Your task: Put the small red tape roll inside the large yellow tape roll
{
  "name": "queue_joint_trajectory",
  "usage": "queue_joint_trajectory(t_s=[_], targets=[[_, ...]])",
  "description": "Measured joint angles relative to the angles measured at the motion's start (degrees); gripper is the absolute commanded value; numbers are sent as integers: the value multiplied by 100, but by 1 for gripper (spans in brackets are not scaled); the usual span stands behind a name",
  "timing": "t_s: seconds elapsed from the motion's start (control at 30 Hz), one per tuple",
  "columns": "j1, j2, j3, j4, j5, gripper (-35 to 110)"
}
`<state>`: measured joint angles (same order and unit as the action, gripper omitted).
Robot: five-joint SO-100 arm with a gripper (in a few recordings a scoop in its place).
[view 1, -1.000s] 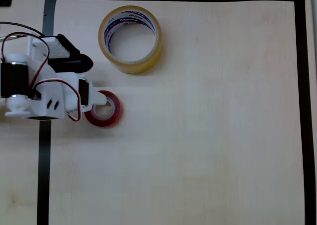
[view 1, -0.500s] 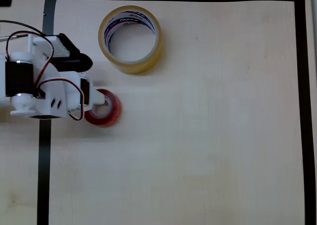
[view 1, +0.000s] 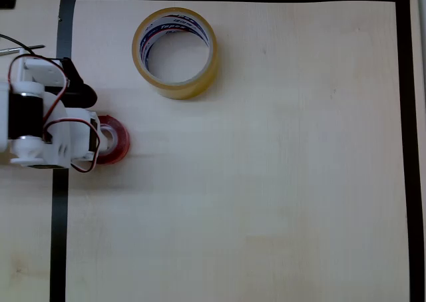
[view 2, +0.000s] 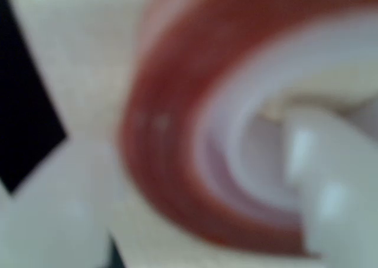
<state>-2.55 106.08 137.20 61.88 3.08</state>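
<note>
The large yellow tape roll (view 1: 175, 52) stands on its flat end on the pale wooden table (view 1: 266, 182), its opening facing up and the red and blue lettering on its white core visible from the overhead view. Taking that roll as the landmark, the small red tape roll (view 1: 113, 140) sits below it and to its left in the overhead view, well apart from it, with bare table between the two. The white arm (view 1: 46, 129) reaches in from the left edge of that view and covers the left part of the red roll, so only its right half shows as a red arc with a pale core. The gripper (view 1: 100, 140) sits right at the red roll, also below and left of the yellow roll. In the wrist view, which is heavily blurred, the red roll (view 2: 177, 162) fills most of the picture; one white finger (view 2: 331, 185) lies inside its white core at the right, and another white finger (view 2: 53, 221) lies outside the red wall at the lower left, so the jaws straddle the wall of the red roll and are still part open around it. A black tape border (view 1: 63, 49) runs along the table just left of the yellow roll, passing under the arm.
</note>
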Motion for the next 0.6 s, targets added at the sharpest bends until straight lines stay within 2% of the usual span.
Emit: queue_joint_trajectory(t_s=[0.13, 0.43, 0.6], targets=[[114, -290, -158, -123, -53, 0], [202, -870, -791, -105, -141, 0], [308, -932, -1450, 404, -141, 0]])
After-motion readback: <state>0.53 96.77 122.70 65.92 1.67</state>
